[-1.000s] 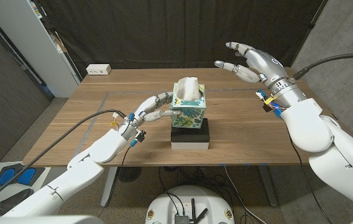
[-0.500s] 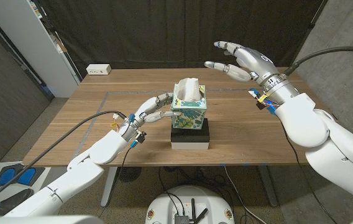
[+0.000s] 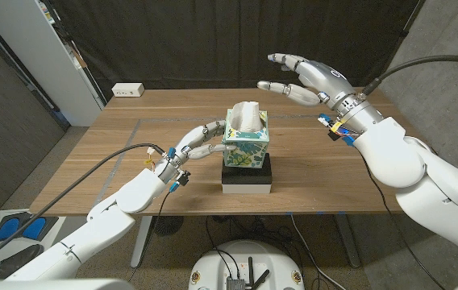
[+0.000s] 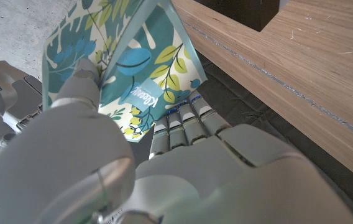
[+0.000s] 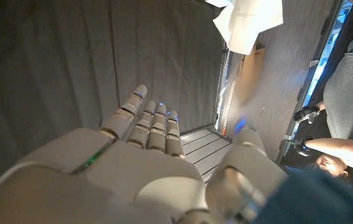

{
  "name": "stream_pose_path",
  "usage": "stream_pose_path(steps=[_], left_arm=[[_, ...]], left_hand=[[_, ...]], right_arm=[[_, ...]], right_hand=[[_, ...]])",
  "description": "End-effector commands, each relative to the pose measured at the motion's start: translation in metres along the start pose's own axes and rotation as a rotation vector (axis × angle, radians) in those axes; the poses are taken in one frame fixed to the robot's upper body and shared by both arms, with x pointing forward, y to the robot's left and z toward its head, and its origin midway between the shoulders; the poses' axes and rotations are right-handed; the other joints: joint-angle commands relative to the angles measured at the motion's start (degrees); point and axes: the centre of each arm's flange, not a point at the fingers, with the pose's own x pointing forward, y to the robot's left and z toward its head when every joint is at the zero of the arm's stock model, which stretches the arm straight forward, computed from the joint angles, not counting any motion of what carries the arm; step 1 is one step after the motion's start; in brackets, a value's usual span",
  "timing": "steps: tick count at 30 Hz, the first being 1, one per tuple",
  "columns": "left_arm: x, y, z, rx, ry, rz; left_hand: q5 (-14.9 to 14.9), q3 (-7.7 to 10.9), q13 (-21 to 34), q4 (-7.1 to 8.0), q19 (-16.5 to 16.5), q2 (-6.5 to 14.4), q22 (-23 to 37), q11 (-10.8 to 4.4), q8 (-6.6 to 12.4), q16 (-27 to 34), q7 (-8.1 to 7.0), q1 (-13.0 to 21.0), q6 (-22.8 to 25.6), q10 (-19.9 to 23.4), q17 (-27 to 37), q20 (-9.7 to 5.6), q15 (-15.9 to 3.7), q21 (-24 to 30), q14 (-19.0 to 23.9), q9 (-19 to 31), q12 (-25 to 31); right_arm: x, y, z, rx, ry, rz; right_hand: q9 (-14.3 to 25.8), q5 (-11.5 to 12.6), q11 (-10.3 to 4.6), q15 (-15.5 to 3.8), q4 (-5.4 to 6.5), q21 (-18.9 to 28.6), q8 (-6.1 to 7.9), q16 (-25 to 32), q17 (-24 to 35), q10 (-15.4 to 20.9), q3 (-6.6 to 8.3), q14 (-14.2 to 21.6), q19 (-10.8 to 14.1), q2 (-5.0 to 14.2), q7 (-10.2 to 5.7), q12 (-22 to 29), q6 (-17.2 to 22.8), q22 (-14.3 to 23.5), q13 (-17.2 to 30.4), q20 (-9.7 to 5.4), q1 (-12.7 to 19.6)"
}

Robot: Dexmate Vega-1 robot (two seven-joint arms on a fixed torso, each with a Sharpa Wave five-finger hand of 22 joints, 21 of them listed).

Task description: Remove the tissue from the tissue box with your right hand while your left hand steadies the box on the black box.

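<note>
A leaf-patterned tissue box (image 3: 244, 140) is held in the air above a black box (image 3: 247, 171) at the middle of the wooden table. A white tissue (image 3: 244, 113) sticks up from its top. My left hand (image 3: 199, 142) grips the box between thumb and fingers, fingers on the printed cardboard (image 4: 133, 68). My right hand (image 3: 306, 76) hovers in the air to the right of and behind the tissue, fingers spread and holding nothing. In the right wrist view its fingers (image 5: 148, 124) reach out toward the dark curtain, with the tissue (image 5: 247, 23) at the picture's edge.
A white power strip (image 3: 128, 90) lies at the table's far left corner. A white cabinet (image 3: 35, 56) stands left of the table and a black curtain hangs behind it. A person (image 5: 347, 93) shows in the right wrist view.
My right hand has moved left through the air, closer to the tissue, still spread. The left hand and the tissue box have not moved.
</note>
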Motion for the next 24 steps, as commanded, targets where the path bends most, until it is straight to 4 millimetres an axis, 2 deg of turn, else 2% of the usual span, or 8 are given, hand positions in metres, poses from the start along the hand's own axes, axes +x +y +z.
stream_pose_path(steps=[1, 20, 24], left_arm=[[0.001, 0.000, 0.000, 0.004, 0.005, 0.003], [0.003, -0.001, 0.000, 0.012, 0.009, 0.011], [0.003, -0.001, -0.001, 0.009, 0.010, 0.011]], left_hand=[[0.3, 0.16, 0.2, 0.25, 0.2, 0.5, 0.2, -0.02, 0.23, -0.3, -0.75, 0.2, 1.5, 0.6, 0.3, -0.21, -0.64, 0.0, 0.5, 0.3, -0.2], [0.3, 0.03, 0.3, 0.27, 0.3, 0.6, 0.2, 0.00, 0.14, -0.4, -0.77, 0.2, 1.7, 0.7, 0.3, -0.15, -0.66, 0.0, 0.5, 0.3, -0.3], [0.3, 0.03, 0.3, 0.22, 0.3, 0.7, 0.2, -0.08, 0.09, -0.4, -0.79, 0.3, 1.6, 0.7, 0.3, -0.16, -0.75, 0.0, 0.5, 0.3, -0.4]], right_arm=[[0.001, 0.003, 0.001, -0.004, -0.022, 0.028], [0.004, 0.012, 0.000, -0.008, -0.058, 0.089], [0.005, 0.013, 0.000, -0.012, -0.067, 0.102]], right_hand=[[0.2, 0.2, 0.02, 0.27, 0.19, 0.0, -0.06, -0.1, 0.2, 0.4, 0.32, 0.0, 0.3, -0.13, 0.29, -0.1, 0.3, 0.2, 0.3, 0.22, 0.4], [0.2, 0.4, -0.08, 0.29, -0.07, -0.1, 0.24, -0.2, 0.2, 0.6, 0.62, 0.0, 0.3, -0.01, 0.21, -0.1, 1.2, 0.2, 0.3, 0.42, 1.1], [0.2, 0.5, -0.12, 0.20, -0.19, -0.1, 0.51, -0.2, 0.2, 0.7, 0.78, -0.1, 0.3, 0.07, -0.21, -0.1, 2.0, 0.2, 0.3, 0.42, 1.4]])
